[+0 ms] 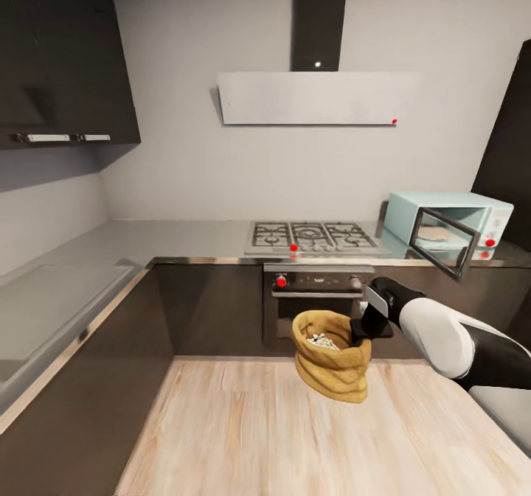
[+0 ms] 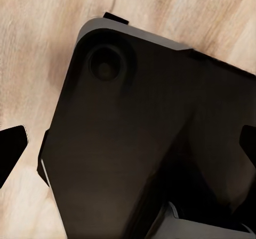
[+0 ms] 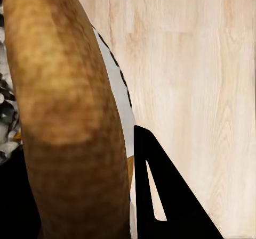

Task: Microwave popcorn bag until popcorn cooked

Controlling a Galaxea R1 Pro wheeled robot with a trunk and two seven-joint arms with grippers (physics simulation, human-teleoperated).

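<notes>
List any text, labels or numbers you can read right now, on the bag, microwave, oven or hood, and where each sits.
No readable text in any view.
Popcorn bag, held by the right gripper: white patch seen in the right wrist view, no lettering legible.
Microwave, door open: red dots, no legible markings.
Oven panel: marks too blurred to read.
Hood: a red dot, no words.

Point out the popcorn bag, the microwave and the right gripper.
popcorn bag (image 1: 333,372), head view, front of the sack.
microwave (image 1: 442,206), head view, top of its mint body.
right gripper (image 1: 361,330), head view, at the bag's rim.
</notes>
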